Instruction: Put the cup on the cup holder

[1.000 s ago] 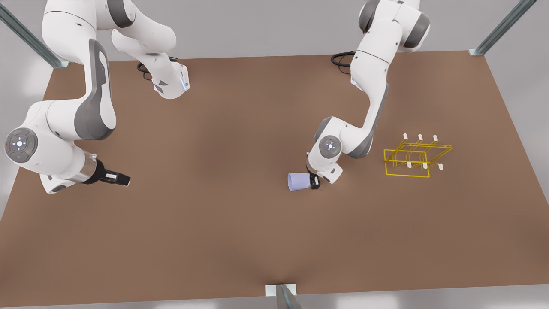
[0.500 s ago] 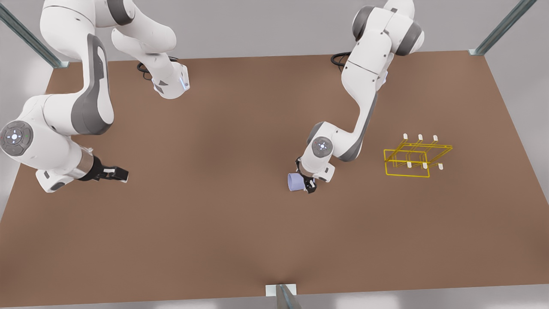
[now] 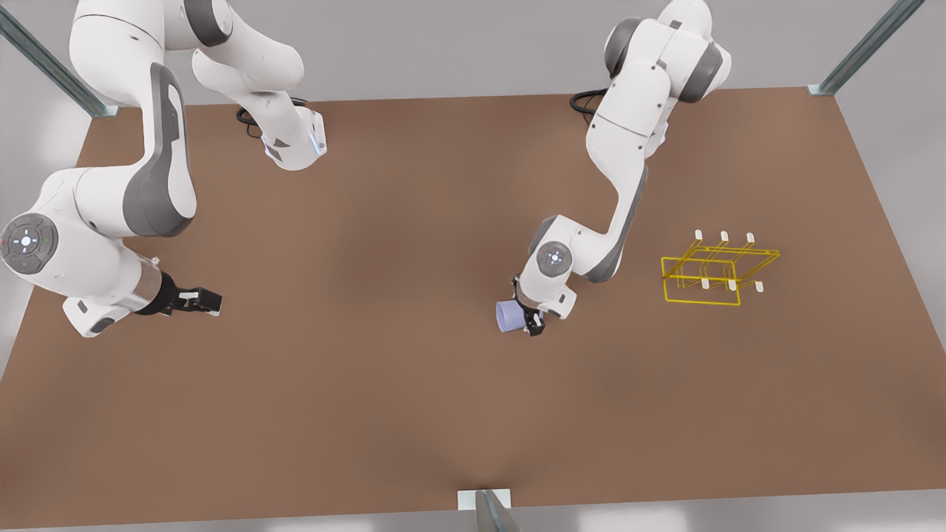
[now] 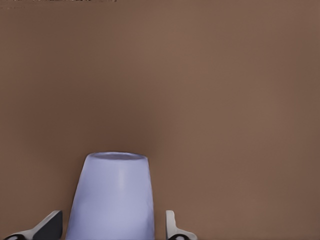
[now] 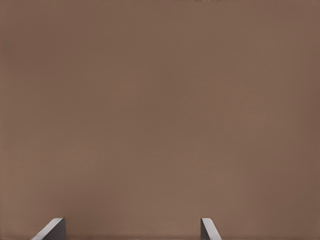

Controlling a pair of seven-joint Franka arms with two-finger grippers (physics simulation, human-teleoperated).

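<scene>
The pale lavender-blue cup point(image 3: 508, 316) lies on its side on the brown table point(image 3: 384, 399), mouth toward the front view's left. My left gripper point(image 3: 531, 322) reaches it from the base end. In the left wrist view the cup point(image 4: 112, 197) sits between the two fingertips point(image 4: 50, 226) with a narrow gap on each side, so the left gripper point(image 4: 112, 222) is open around it. The yellow wire cup holder point(image 3: 713, 275) stands on the table to the front view's right of the cup. My right gripper point(image 3: 209, 301) waits open at the front view's far left, nothing between its fingers point(image 5: 207, 227).
Both arm bases point(image 3: 295, 144) stand at the table's far edge with black cables. Metal frame posts point(image 3: 861, 52) rise at the far corners, and a bracket point(image 3: 484, 501) sits at the near edge. Bare brown tabletop lies between cup and holder.
The left gripper slid farther along the cup toward the front view's left, its arm leaning over. The right arm shifted slightly and its gripper settled a little lower.
</scene>
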